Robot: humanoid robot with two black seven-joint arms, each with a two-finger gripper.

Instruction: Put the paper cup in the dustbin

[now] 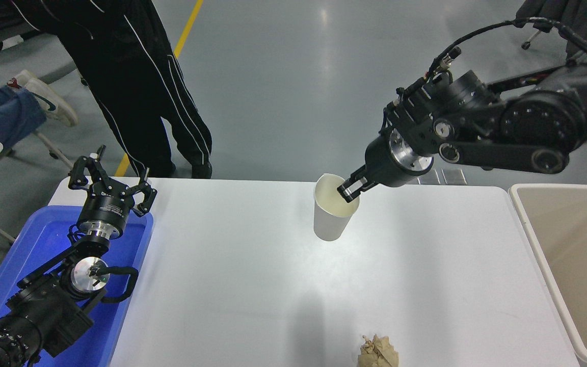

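Observation:
The white paper cup [330, 216] hangs in the air above the middle of the white table [252, 285], mouth up, cream inside showing. My right gripper [352, 189] is shut on the cup's right rim, one finger inside and one outside, and holds it well clear of the tabletop. The beige dustbin [571, 255] stands at the table's right end, to the right of the cup. My left gripper [111, 184] is open and parked over the blue tray at the lower left.
A crumpled brown paper wad [378, 351] lies near the table's front edge. A blue plastic tray [33, 255] sits at the left under the left arm. A person in black trousers [140, 92] stands beyond the far left corner.

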